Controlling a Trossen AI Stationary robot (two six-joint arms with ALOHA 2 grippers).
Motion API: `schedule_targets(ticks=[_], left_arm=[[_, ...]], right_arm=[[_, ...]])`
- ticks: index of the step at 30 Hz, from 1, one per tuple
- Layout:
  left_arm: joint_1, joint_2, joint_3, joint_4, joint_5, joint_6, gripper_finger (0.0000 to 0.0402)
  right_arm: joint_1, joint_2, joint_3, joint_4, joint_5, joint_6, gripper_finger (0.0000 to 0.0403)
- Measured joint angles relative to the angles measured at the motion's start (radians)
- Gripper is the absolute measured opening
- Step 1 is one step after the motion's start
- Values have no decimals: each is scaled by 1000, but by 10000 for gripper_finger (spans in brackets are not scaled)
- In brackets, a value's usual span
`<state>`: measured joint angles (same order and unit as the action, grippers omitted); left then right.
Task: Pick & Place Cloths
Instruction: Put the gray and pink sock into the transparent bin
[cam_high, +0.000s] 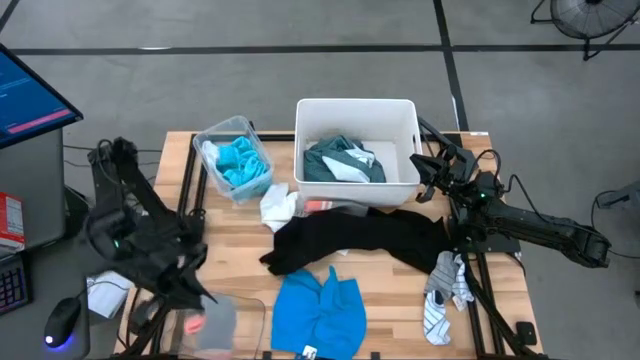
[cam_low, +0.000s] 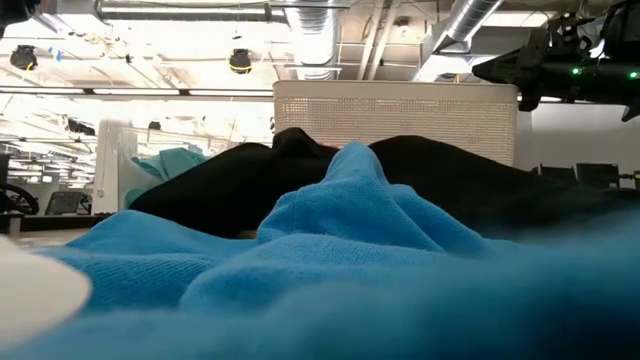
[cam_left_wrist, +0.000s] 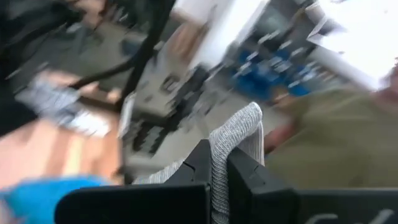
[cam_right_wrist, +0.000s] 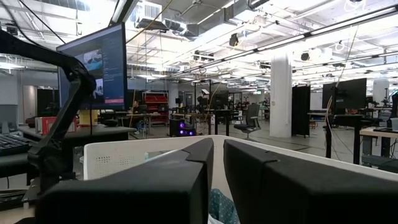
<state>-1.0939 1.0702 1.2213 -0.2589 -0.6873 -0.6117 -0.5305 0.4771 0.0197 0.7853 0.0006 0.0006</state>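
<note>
1. The left gripper is clamped shut on a grey knit sock; in the high view it sits over the table's front left corner, above a clear plastic bin
2. The right gripper hovers just beside the right wall of the white tub, fingers nearly closed with only a narrow slit between them and nothing in that slit
3. Inside the tub lies a teal-green garment with a bit of white cloth on it
4. A large black garment sprawls across the middle of the wooden table, just in front of the tub
5. A bright blue garment lies at the front edge, touching the black one
6. A white cloth is bunched at the tub's front left corner
7. Turquoise cloth fills a second clear bin left of the tub
8. Grey and striped socks lie at the table's right edge, near the right arm's base
</note>
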Motion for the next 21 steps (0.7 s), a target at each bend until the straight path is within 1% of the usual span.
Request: schedule_targets(ticks=[3, 5, 7, 8, 11, 14, 18, 21], left_arm=[[-23, 32, 0, -137, -76, -78, 0], [-27, 47, 0, -229, -84, -157, 0], [-32, 62, 0, -341, -65, -276, 0], [-34, 70, 0, -395, -41, -337, 0], [-35, 90, 0, -539, 72, -535, 0], [-35, 123, 0, -630, 215, -688, 0], [-35, 184, 0, -650, 361, -761, 0], [-35, 245, 0, -653, 424, -784, 0]], right_arm=[[0, 0, 0, 0, 0, 0, 37], [0, 0, 0, 0, 0, 0, 37], [0, 0, 0, 0, 0, 0, 37], [0, 0, 0, 0, 0, 0, 37], [0, 0, 0, 0, 0, 0, 37], [0, 0, 0, 0, 0, 0, 37], [0, 0, 0, 0, 0, 0, 37], [0, 0, 0, 0, 0, 0, 37]])
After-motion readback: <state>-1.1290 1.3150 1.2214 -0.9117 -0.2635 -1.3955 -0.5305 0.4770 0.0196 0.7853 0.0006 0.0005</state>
